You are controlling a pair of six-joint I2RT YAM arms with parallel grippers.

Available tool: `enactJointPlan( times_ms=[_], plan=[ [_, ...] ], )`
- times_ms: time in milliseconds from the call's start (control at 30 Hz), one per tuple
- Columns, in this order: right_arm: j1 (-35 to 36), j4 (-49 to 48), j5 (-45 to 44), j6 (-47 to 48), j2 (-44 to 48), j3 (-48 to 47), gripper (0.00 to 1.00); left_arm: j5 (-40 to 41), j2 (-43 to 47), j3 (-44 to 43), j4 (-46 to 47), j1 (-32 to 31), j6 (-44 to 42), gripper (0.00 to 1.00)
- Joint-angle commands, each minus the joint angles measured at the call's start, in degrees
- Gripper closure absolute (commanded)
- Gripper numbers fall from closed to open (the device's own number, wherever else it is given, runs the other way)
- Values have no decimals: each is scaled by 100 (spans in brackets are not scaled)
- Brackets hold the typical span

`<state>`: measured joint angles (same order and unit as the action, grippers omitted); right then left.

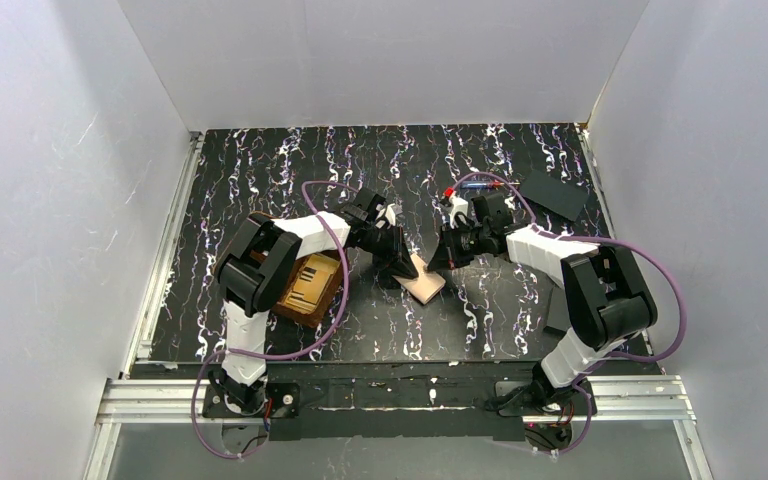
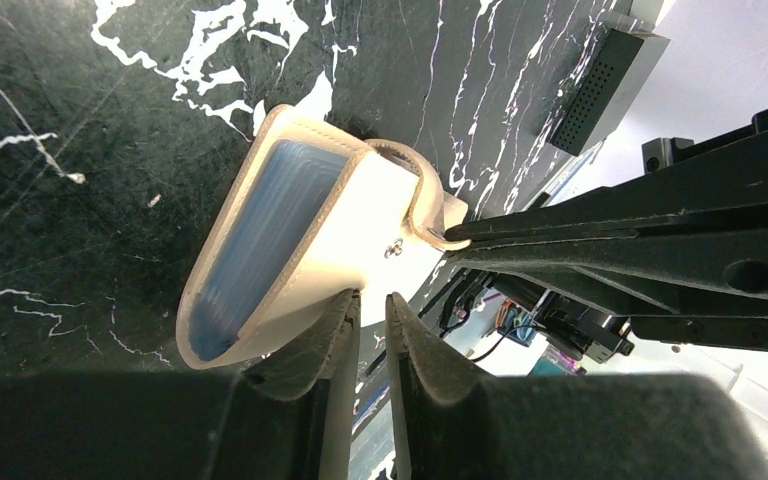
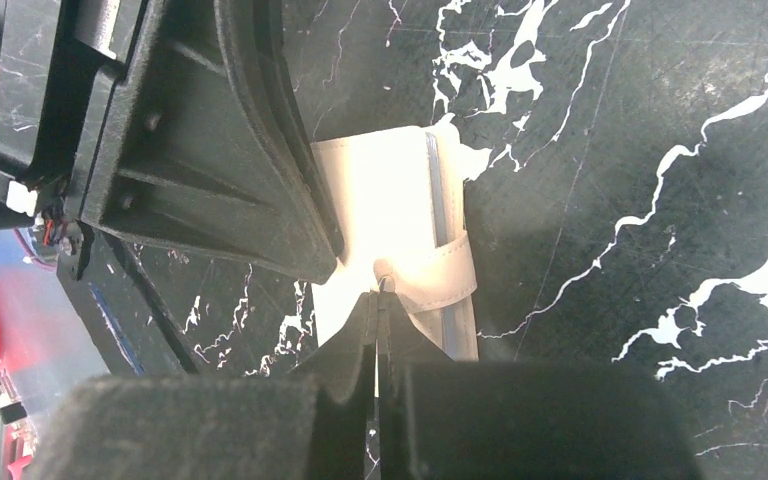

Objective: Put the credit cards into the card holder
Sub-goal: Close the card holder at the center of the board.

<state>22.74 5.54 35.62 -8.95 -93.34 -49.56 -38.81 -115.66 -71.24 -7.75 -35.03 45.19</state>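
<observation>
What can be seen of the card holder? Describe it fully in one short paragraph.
The card holder is a small cream, leather-like wallet with stitched edges, on the black marbled table between both arms. Its pocket gapes, showing pale bluish plastic sleeves inside. A tab with a metal snap curls over one end; the right tool is shut on that tab. The nearly closed fingers of the left tool touch its edge.
</observation>
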Motion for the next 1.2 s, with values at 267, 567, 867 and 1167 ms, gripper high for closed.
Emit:
enactJointPlan(
  times_ms=[267, 567, 867, 1167],
  plan=[
    [257, 71, 269, 254, -141, -142, 99, 440, -333, 73, -315, -79, -160, 85],
    [586, 305, -164, 393, -309, -270, 99, 427, -335, 70, -298, -83, -134, 86],
    [780, 732, -551, 614, -121, -190, 99, 446, -367, 117, -293, -81, -180, 87],
    [661, 981, -558, 758, -91, -389, 99, 419, -375, 139, -297, -83, -203, 87]
  ],
)
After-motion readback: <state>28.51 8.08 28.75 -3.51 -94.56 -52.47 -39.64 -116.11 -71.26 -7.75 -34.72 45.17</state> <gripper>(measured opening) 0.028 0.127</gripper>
